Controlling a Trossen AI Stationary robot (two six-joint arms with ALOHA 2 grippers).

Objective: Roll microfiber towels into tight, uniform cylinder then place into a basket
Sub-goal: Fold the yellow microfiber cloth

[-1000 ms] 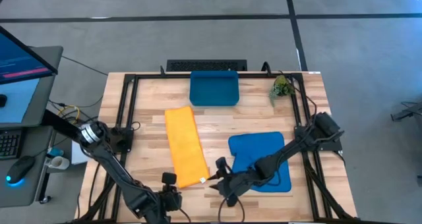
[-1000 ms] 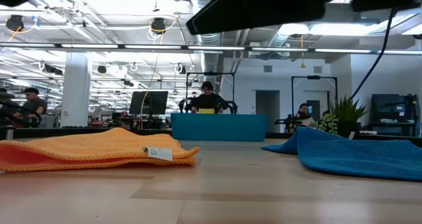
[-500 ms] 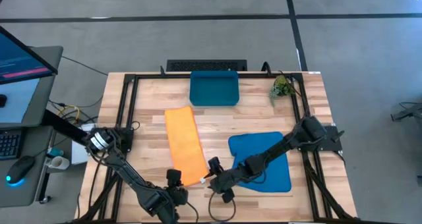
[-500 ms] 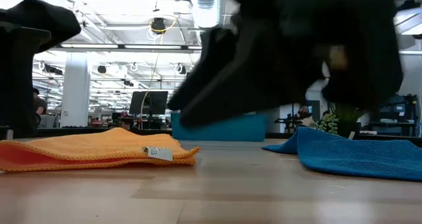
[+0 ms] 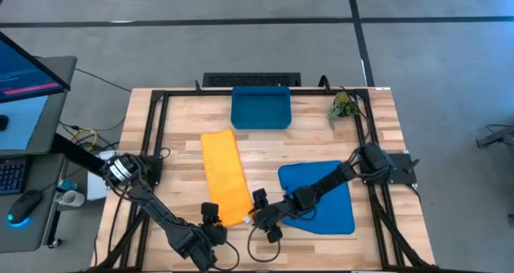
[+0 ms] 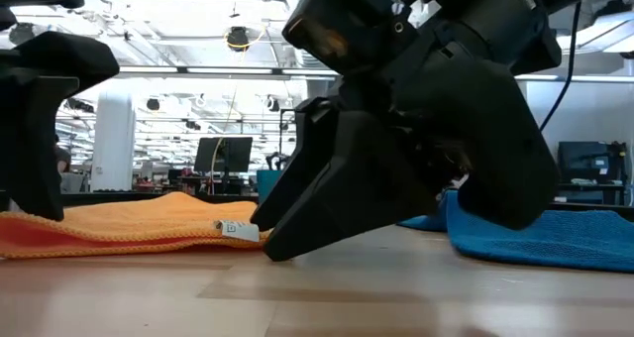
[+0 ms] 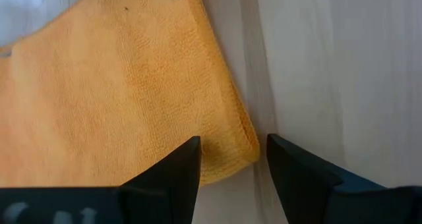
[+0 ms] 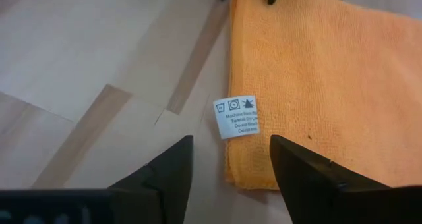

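The orange-yellow towel lies folded in a long strip on the table, its near end toward the front edge. My left gripper is open and low over that end, with the near left corner showing between its fingers. My right gripper is open too, its fingers standing either side of the near right corner and its white label. The blue towel lies flat under my right arm. The basket sits at the far edge.
A small green plant stands at the far right, beside the basket. Black frame rails run along the table's left, right and far sides. Bare wood lies between the two towels. People sit at desks in the room beyond.
Both grippers have come down toward the near end of the orange towel and tipped further downward. My right gripper is still by the orange towel's near right corner. Both now fill the low view. The towels have not moved.
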